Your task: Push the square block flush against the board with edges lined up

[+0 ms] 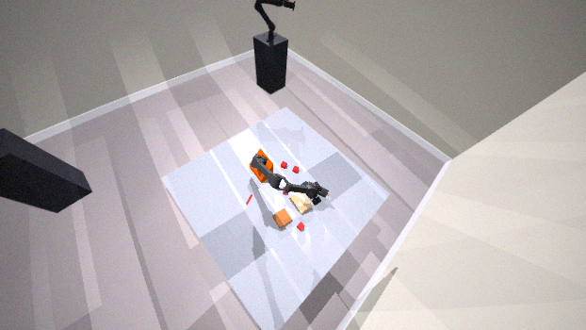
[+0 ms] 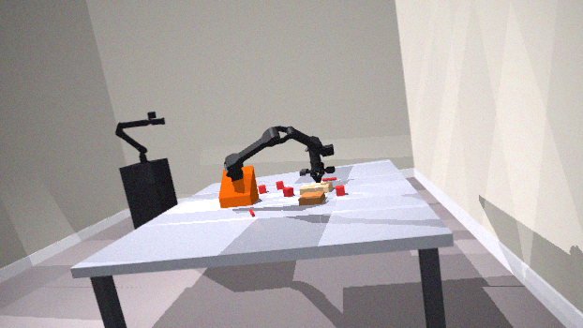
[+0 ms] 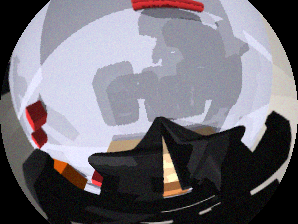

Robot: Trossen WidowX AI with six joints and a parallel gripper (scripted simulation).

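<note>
The orange-brown square block [image 1: 282, 218] [image 2: 311, 199] lies flat on the table. The tan board [image 1: 301, 202] [image 2: 315, 188] [image 3: 121, 146] lies flat beside it; a narrow gap seems to show between them in the top view. My gripper [image 1: 317, 201] [image 2: 318, 181] [image 3: 159, 120] is shut and empty, pointing down at the board's far side as the exterior camera sees it. The fingers hide much of the board in the wrist view, with a strip of it between them. Whether the tips touch the board I cannot tell.
Several small red cubes lie around, one [image 1: 301, 226] [image 2: 340, 190] near the block and another [image 1: 284, 190] [image 2: 288, 191] near the board. A red stick [image 2: 329, 179] [image 3: 168, 5] lies beyond the gripper, another [image 1: 249, 199] [image 2: 252, 213] near the orange arm base [image 2: 239, 200].
</note>
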